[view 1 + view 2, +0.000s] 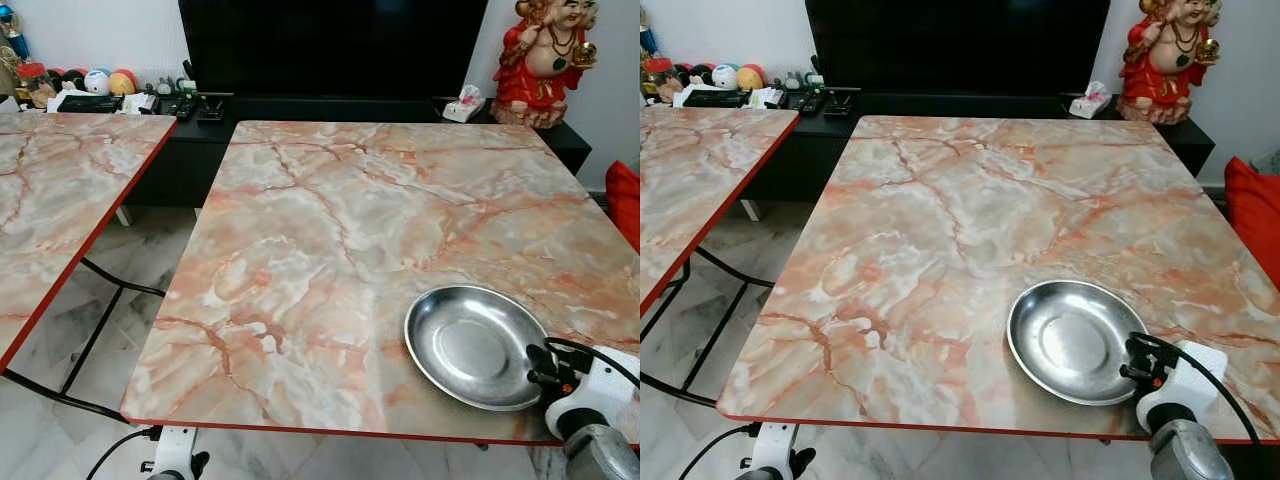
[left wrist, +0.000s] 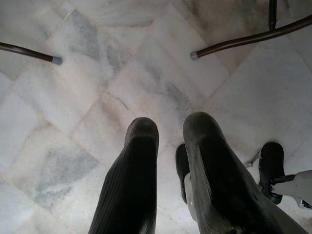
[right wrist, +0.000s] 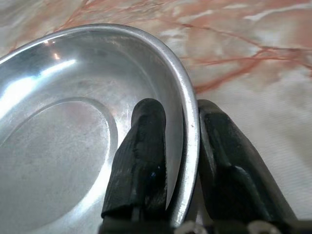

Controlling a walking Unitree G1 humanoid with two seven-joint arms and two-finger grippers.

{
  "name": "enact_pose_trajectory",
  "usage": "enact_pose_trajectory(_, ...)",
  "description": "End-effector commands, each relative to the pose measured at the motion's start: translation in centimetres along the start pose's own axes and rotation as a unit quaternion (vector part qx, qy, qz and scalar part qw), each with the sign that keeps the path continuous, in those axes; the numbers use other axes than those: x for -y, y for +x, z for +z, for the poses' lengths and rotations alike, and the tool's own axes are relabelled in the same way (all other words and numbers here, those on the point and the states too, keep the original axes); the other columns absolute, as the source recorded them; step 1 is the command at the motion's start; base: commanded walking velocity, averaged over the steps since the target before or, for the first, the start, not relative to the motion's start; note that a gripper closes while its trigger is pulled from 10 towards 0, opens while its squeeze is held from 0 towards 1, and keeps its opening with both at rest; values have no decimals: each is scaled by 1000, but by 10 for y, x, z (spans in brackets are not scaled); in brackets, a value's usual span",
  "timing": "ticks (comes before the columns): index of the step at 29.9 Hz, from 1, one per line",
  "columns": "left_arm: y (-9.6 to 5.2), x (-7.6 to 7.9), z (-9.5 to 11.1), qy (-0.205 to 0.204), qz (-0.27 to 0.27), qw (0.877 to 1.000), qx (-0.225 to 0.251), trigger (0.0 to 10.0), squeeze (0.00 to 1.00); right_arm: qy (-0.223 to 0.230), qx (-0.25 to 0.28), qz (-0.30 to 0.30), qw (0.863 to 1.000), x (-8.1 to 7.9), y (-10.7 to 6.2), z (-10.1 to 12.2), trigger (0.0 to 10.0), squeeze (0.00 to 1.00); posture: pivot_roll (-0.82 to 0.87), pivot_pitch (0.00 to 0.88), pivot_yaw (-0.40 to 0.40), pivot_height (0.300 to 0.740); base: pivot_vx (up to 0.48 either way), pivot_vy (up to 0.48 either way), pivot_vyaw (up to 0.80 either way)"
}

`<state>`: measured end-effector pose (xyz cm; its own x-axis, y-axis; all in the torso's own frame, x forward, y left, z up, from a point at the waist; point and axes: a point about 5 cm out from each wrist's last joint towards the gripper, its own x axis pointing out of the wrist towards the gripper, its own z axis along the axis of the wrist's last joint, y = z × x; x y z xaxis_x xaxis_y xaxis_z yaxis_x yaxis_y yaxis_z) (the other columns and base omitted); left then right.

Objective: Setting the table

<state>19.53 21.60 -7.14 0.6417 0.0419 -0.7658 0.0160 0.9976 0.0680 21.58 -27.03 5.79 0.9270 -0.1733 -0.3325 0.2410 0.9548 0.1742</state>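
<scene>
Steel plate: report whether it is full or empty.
Empty: the steel plate shows only bare shiny metal inside, with the right end effector pinching its rim.

The table (image 1: 330, 230) is pink-orange marble pattern with a red edge; the plate (image 1: 470, 345) is shiny silver; the statue (image 1: 540, 60) is red.

A marble-patterned table (image 1: 330, 250) with a red edge stood on pale marble floor tiles (image 2: 73, 78). One steel plate (image 1: 473, 346) sat on it, near the front right corner. A second matching table (image 1: 60, 190) stood alongside, left.
</scene>
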Motion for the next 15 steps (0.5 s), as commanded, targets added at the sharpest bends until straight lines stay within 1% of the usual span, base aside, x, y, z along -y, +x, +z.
enact_pose_trajectory(1,0,0,-3,2,0,1000,-8,10000,0,-7,-7,10,1000,-6,2,-1,10000,753,30,5,-16,740,0,0,0)
enact_pose_trajectory(2,0,0,-3,2,0,1000,-8,10000,0,-8,-7,12,1000,-6,2,-1,10000,831,30,4,-17,740,0,0,0)
enact_pose_trajectory(3,0,0,-3,2,0,1000,-7,10000,0,-9,-7,13,1000,-7,2,-1,10000,831,29,5,-17,740,0,0,0)
enact_pose_trajectory(4,0,0,-3,2,0,1000,-7,10000,0,-11,-6,14,1000,-7,2,-1,10000,1000,27,6,-17,740,0,0,0)
enact_pose_trajectory(9,0,0,-3,1,0,1000,-7,10000,0,-24,-5,1,1000,-2,1,1,10000,1000,27,4,-18,740,0,0,0)
enact_pose_trajectory(15,0,1,-3,0,-1,1000,-7,10000,0,-28,-5,-6,1000,2,1,2,10000,1000,27,3,-19,740,0,0,0)
